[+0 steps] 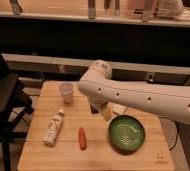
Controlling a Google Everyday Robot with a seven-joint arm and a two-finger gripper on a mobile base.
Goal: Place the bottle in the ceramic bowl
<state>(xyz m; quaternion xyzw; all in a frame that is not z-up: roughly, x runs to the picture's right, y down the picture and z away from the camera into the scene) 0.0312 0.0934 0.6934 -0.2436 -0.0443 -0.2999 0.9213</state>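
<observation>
The bottle [54, 128] lies on its side at the left of the wooden table [48, 157], its white cap pointing away from me. The dark green ceramic bowl [126, 133] stands at the right front and holds nothing. My white arm reaches in from the right. My gripper [105, 112] hangs over the middle of the table, just up and left of the bowl's rim and well to the right of the bottle. It holds nothing that I can see.
A see-through plastic cup [66, 92] stands at the back left. An orange stick [81, 138] lies between bottle and bowl. A small dark object [93, 108] is partly hidden behind my gripper. A black chair [5, 107] stands left of the table.
</observation>
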